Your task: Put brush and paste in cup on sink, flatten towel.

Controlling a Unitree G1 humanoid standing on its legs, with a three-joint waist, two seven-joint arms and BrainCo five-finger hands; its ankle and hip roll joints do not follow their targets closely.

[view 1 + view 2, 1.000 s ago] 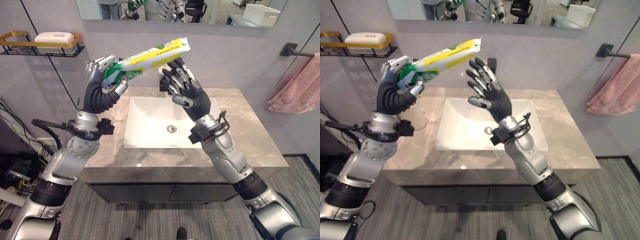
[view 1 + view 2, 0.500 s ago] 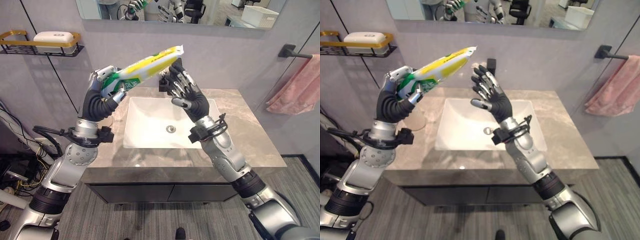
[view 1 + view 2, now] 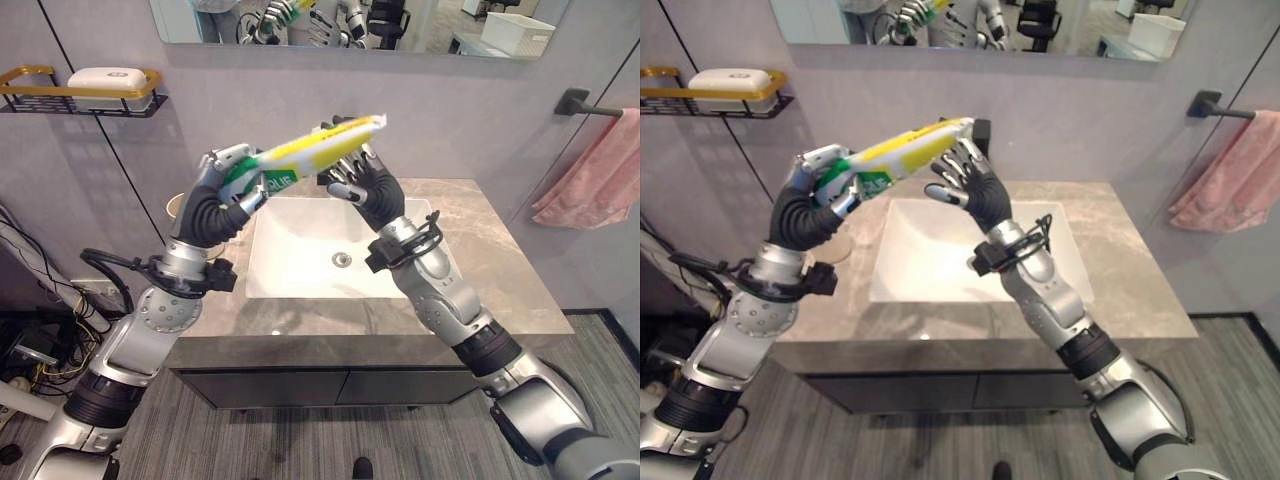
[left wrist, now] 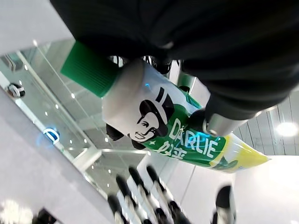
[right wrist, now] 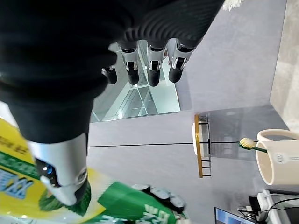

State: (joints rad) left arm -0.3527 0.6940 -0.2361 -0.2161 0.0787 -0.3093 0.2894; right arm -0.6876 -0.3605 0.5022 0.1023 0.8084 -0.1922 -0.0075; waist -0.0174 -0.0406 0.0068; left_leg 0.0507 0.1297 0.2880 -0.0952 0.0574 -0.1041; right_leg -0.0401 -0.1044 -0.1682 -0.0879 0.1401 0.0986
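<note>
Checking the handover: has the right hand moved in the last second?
Yes. The right hand has shifted toward the green-and-yellow toothpaste tube over the white sink.

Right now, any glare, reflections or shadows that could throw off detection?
Left eye view: the mirror doubles the toothpaste tube, a soft glint sits near the countertop front edge, and the shelf shadows the wall. Left wrist view: bright ceiling light beside the tube.

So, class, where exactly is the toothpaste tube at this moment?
The toothpaste tube is held up above the sink, gripped by the left robot hand, with the right robot hand near its far end.
</note>
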